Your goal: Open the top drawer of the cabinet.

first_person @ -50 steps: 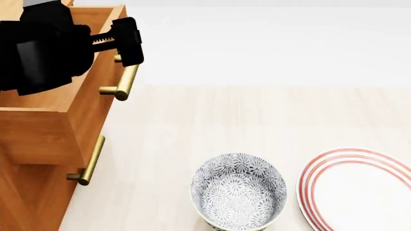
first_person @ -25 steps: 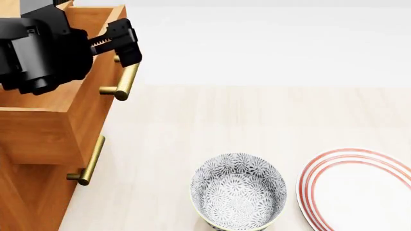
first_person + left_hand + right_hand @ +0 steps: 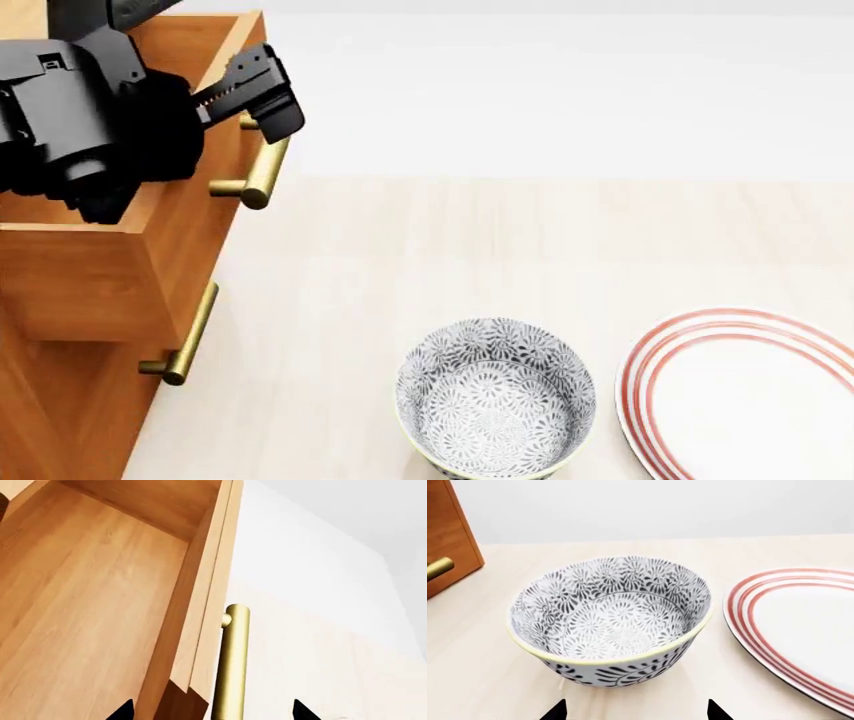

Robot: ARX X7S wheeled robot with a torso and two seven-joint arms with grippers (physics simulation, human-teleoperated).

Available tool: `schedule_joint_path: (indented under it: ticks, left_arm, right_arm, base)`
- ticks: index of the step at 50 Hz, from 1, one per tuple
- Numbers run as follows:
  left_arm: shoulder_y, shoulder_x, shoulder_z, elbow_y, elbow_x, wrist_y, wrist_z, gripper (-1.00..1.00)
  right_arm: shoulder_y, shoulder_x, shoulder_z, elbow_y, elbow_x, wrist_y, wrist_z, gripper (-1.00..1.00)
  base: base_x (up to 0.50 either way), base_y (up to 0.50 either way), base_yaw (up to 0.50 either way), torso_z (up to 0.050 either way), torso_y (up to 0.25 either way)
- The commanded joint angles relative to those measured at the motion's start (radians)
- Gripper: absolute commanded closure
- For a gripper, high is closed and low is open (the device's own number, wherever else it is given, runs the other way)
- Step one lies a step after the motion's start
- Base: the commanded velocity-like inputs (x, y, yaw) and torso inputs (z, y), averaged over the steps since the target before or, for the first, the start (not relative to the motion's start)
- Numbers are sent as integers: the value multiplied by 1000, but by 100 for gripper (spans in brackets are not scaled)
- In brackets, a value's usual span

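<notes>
The cabinet (image 3: 54,430) stands at the left of the head view. Its top drawer (image 3: 200,235) is pulled out, showing its light wood inside (image 3: 87,605). The drawer's brass handle (image 3: 260,165) runs along the front. My left gripper (image 3: 254,95) is at the far end of that handle. In the left wrist view the left gripper (image 3: 213,712) is open, its black fingertips (image 3: 123,712) wide apart on either side of the drawer front and the handle (image 3: 233,665), the left one against the back of the drawer front. My right gripper (image 3: 635,711) is open and empty, just short of the patterned bowl.
A lower drawer's brass handle (image 3: 180,340) sits under the open drawer. A black-and-white patterned bowl (image 3: 497,400) stands on the pale table, with a red-rimmed plate (image 3: 741,390) to its right. A corner of the cabinet (image 3: 447,535) shows beside the bowl (image 3: 610,615).
My left arm has dropped and turned a little, and the gripper now sits tilted over the handle's far end. The drawer has slid out very slightly; the bowl and plate have not moved.
</notes>
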Motion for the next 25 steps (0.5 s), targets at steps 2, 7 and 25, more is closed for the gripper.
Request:
schedule_joint_path:
  ticks: [2, 7, 25]
  left_arm:
    - [-8, 17, -52, -60, -49, 34, 53, -100]
    - [12, 22, -43, -26, -64, 17, 58, -100]
    - [39, 46, 86, 20, -198, 1, 73, -100]
  right_arm:
    - [-1, -17, 17, -2, -19, 0, -22, -100]
    - [-2, -16, 15, -2, -18, 1, -21, -100]
    - [-5, -7, 8, -16, -16, 3, -20, -100]
  base:
    - [0, 0, 0, 0, 0]
    - [0, 0, 0, 0, 0]
    - [0, 0, 0, 0, 0]
